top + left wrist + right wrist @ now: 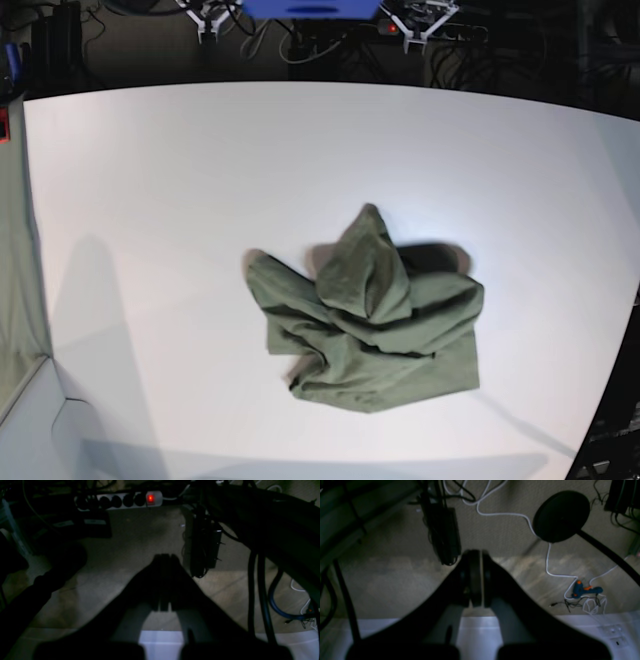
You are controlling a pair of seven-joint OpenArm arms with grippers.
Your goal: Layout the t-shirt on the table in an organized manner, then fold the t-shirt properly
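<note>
The olive-green t-shirt (370, 315) lies crumpled in a heap on the white table (180, 170), a little right of centre and toward the front edge. Its folds are bunched up, with one peak pointing to the back. My left gripper shows at the top edge of the base view. In the left wrist view my left gripper (163, 556) is shut, fingers pressed together with nothing between them, and it points down at the floor. My right gripper (477, 552) in the right wrist view is likewise shut and empty, over the floor. The t-shirt is out of both wrist views.
A power strip (120, 501) with a red light, a hanging black box (205, 547) and dark cables (260, 592) show beneath the left wrist. Under the right wrist are a round black stand base (561, 516), a white cable (548, 562) and a blue-orange glue gun (585, 591).
</note>
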